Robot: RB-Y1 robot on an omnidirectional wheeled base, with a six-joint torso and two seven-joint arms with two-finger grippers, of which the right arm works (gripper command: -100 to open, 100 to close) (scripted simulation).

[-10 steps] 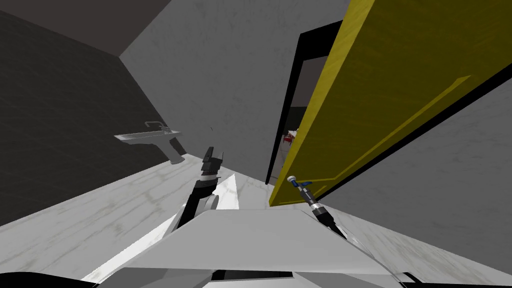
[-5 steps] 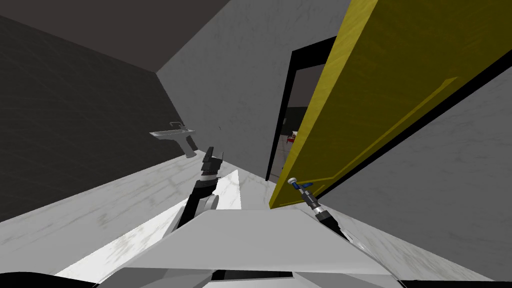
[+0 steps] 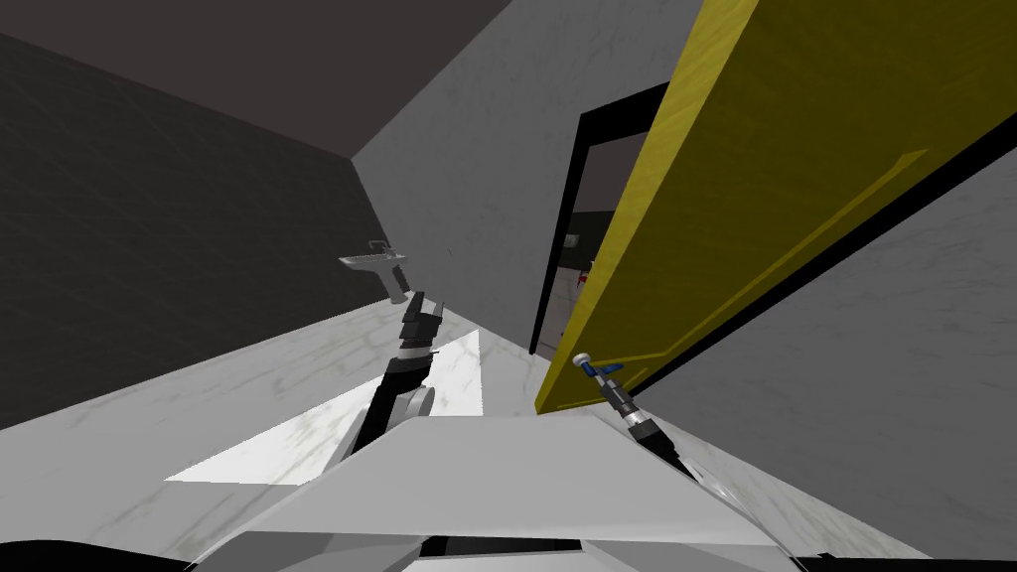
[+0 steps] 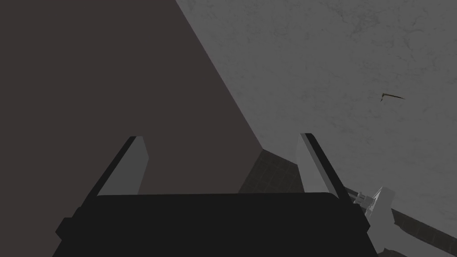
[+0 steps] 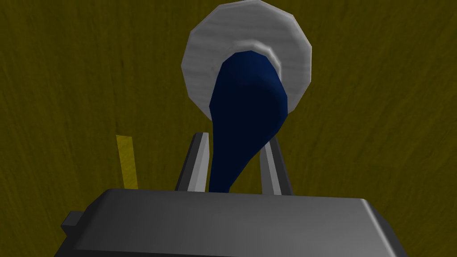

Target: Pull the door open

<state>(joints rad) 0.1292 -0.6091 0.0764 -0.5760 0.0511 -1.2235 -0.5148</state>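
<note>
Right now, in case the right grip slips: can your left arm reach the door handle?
Probably not: the right tool is shut on the handle, and the open left tool stands apart from the door.

The yellow door (image 3: 795, 149) runs off the top edge; the blue handle (image 5: 243, 116) ends hidden behind the right claw (image 5: 235, 138) (items (image 3: 586, 280) past the doorway (image 3: 586, 199): too small).

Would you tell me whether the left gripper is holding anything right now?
No, the left gripper stands open, with nothing between its two fingers.
</note>
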